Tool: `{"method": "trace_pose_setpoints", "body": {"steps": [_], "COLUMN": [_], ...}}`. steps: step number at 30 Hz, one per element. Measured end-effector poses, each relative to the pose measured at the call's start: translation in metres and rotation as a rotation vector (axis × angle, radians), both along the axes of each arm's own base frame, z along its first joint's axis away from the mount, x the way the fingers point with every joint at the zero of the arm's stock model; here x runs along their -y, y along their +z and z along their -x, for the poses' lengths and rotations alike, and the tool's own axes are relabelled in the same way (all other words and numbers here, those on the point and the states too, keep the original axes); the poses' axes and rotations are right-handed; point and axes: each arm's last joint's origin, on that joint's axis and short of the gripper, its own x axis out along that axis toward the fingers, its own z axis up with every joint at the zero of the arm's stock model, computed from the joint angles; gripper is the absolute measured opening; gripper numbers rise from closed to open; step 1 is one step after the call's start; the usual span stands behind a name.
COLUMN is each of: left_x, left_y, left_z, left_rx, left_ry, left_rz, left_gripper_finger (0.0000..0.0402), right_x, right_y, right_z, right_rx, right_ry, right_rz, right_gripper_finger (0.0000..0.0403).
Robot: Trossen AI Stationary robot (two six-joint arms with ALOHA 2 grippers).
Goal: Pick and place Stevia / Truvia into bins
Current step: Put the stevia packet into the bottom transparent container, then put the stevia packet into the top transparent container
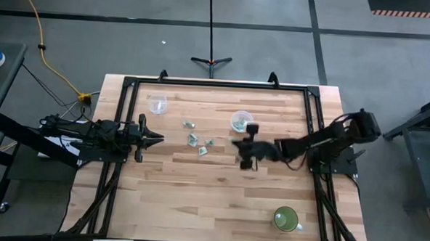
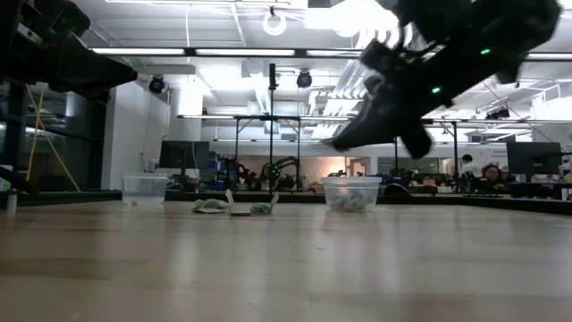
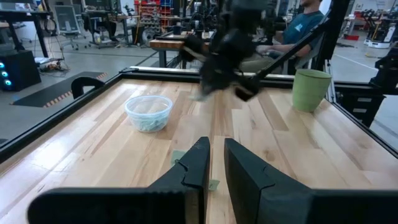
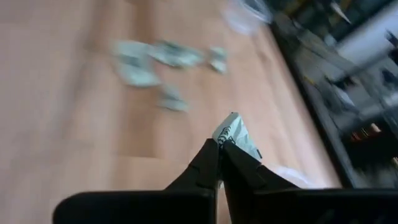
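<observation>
- Right gripper point(image 4: 219, 144): fingers pinched on one Stevia packet point(image 4: 237, 137), which sticks out past the tips; in the high view it sits centre-right of the frame, raised above the table point(image 1: 197, 200), just below the near cup.
- Left gripper point(image 1: 158, 138): left-centre of the high view, waiting; fingers slightly parted in its wrist view, nothing between them.
- Loose packets point(image 1: 193, 140): a small scatter at centre of the high view, between the two grippers; blurred in the right wrist view, count uncertain.
- Near cup point(image 1: 241, 121): clear plastic bin, upper centre-right of the high view, with pale green packets already inside.
- Far cup point(image 1: 157, 104): clear bin, upper left of the table in the high view; looks empty, though hard to confirm.
- Green mug point(image 1: 285, 219): lower right of the high view; not a bin.
- Step in hand, as judged: carry the held packet to the near cup.
- Doing it well: centre the fingertips over the cup mouth before opening.
- Keep low enough that the light paper falls inside, but clear of the rim so the cup is not tipped.
- Open fully, since a thin packet may cling to a finger.
</observation>
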Motion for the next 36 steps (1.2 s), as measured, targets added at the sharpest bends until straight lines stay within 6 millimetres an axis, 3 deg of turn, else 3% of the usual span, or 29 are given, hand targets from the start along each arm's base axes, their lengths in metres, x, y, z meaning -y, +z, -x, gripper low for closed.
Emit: {"method": "trace_pose_setpoints", "body": {"steps": [6, 9, 13, 20, 23, 26, 33, 36], "left_x": [0.000, 0.000, 0.000, 0.000, 0.000, 0.000, 0.000, 0.000], "left_y": [0.000, 0.000, -0.001, -0.002, -0.002, -0.002, -0.002, -0.002], "left_z": [0.000, 0.000, 0.000, 0.000, 0.000, 0.000, 0.000, 0.000], "left_rx": [-0.001, -0.004, -0.010, -0.016, -0.017, -0.018, -0.017, -0.016], "left_ry": [0.000, 0.000, 0.000, 0.000, 0.000, 0.000, 0.000, 0.000], "left_rz": [0.000, -0.001, -0.002, -0.003, -0.003, -0.003, 0.004, 0.004], "left_gripper_finger": [0.0083, 0.0083, 0.0083, 0.0083, 0.0083, 0.0083, 0.0083, 0.0083], "right_x": [0.064, 0.082, 0.094, 0.095, 0.092, 0.081, 0.048, 0.042], "right_y": [-0.007, -0.010, -0.007, 0.006, 0.017, 0.020, 0.001, 0.003], "right_z": [0.008, 0.013, 0.015, 0.013, 0.020, 0.041, 0.123, 0.142], "right_rx": [-0.102, -0.116, -0.059, 0.057, 0.111, 0.198, 0.476, 0.578], "right_ry": [-0.102, -0.076, -0.157, -0.181, -0.145, -0.080, 0.080, 0.138], "right_rz": [-0.113, -0.232, -0.257, -0.280, -0.355, -0.389, -0.487, -0.501], "right_gripper_finger": [0.0004, 0.0010, 0.0054, 0.0169, 0.0193, 0.0195, 0.0156, 0.0138]}}
